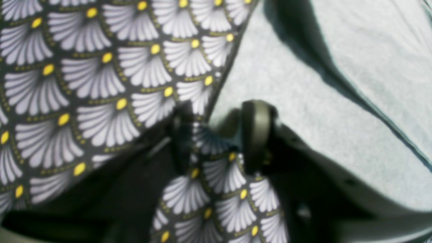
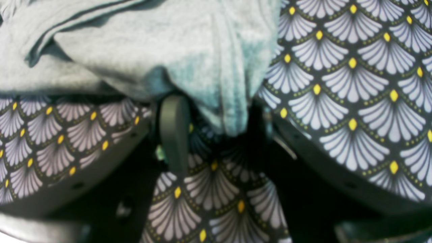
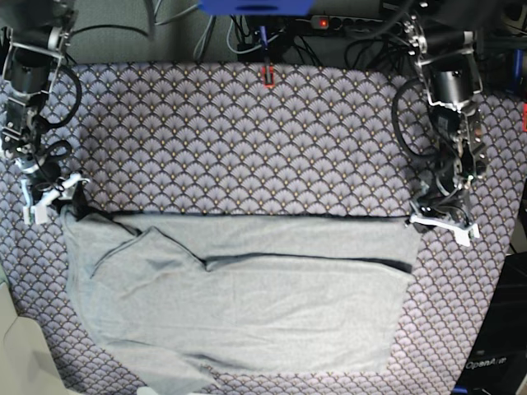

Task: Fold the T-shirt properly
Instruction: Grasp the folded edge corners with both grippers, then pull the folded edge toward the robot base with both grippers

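The left hand (image 1: 219, 135) sits at the edge of the T-shirt (image 1: 303, 101). In its wrist view the fingers stand narrowly apart with patterned cloth and the grey corner of the shirt visible between them, so I cannot tell whether it grips the shirt or has let go. The right hand (image 2: 212, 125) has its fingers set fairly wide with a bunched fold of the grey knit pressed between them; it appears to be holding that corner.

In the base view the right hand (image 3: 51, 196) is at the shirt's upper corner on that view's left, and the left hand (image 3: 440, 218) is at the upper corner on that view's right. Between them the T-shirt (image 3: 247, 304) lies spread across the fan-scale tablecloth (image 3: 247, 132) covering the tabletop, on the side nearer the camera.

Judging by the straight upper edge and a dark seam line running across just below it, one lengthwise fold looks to be laid already, and a sleeve is turned in on the base view's left. The garment is still wide and long, so the sideways folds and any tidying seem to remain; I would put the task at an early to middle stage.

The shirt's lower edge lies just above the bottom of the base view's frame. The neckline is not visible. Both wrist views are blurred, and the left hand's contact with the cloth is unclear.
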You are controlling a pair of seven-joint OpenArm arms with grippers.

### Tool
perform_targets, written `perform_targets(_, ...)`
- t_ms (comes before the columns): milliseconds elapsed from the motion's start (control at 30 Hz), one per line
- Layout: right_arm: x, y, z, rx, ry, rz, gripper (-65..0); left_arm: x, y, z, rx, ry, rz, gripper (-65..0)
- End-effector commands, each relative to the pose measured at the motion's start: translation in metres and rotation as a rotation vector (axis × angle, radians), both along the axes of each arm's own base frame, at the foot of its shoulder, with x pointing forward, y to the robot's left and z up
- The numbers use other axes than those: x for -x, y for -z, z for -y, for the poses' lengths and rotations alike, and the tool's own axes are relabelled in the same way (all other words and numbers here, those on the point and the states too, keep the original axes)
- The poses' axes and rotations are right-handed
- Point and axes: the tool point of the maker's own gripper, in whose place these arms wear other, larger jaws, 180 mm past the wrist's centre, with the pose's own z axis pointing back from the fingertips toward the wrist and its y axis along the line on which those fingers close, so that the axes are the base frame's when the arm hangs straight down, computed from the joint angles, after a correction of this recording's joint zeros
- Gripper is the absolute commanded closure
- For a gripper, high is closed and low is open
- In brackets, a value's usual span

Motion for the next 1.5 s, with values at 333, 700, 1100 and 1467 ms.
perform_targets(333,0.012,0.009,0.009,0.036,-0.008,-0.074,-5.2,-0.001,0.005,0.023,-0.007,0.085,-0.035,0.0)
perform_targets(700,0.040,0.007,0.006,0.106,-0.061,-0.088,0.0,0.012,-0.008,0.018,-0.044,0.128,-0.055,0.0)
perform_targets(1100,0.061,0.000,0.008,0.168,-0.105,-0.092,0.0,0.028,-0.022,-0.011,-0.128,0.154,-0.088,0.0)
perform_targets(1467,0.081,-0.017,0.029,0.238,-0.096,-0.082,0.0,0.046,-0.057,-0.029,-0.199,0.205,-0.086,0.0)
